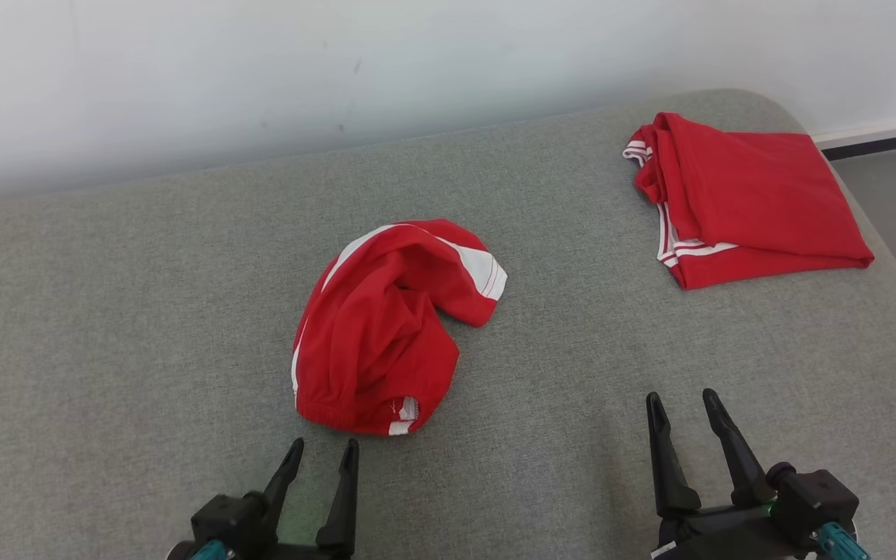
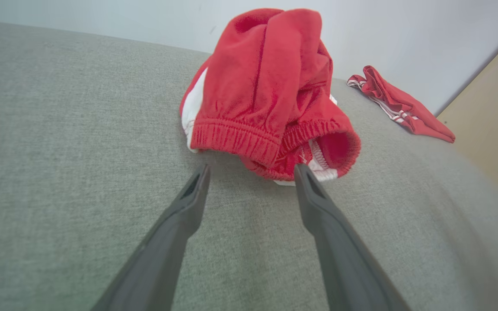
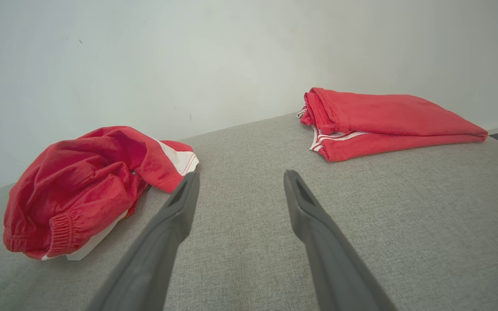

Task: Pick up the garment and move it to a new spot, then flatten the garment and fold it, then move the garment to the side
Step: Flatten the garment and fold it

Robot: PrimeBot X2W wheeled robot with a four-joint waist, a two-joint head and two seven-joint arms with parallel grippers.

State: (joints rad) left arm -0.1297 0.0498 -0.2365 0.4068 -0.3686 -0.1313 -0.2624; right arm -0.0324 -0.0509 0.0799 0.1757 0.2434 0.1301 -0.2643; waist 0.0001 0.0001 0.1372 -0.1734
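My left pincer [image 1: 324, 443] stands wide and empty, its tips just short of the crumpled red garment [image 1: 386, 334]. The garment lies about midway across the bench [image 1: 106, 311], nearer the far edge than the near one. My right pincer [image 1: 681, 395] is just as wide and also empty, over bare cover well to the garment's right.

The step in hand, as I judge it, is the first pick-up. I would close on the gathered waistband facing my left fingers, taking one thick ridge rather than a loose fold so the cloth does not slip out. My right pincer should come in to the white-striped leg end, so the piece hangs spread between the two.

The garment looks like soft fleecy knit, with a ribbed elastic band and white side panels, heaped into a rounded mound. The bench cover is coarse grey weave with some give. A second red garment [image 1: 759, 202] lies neatly folded at the far right corner.
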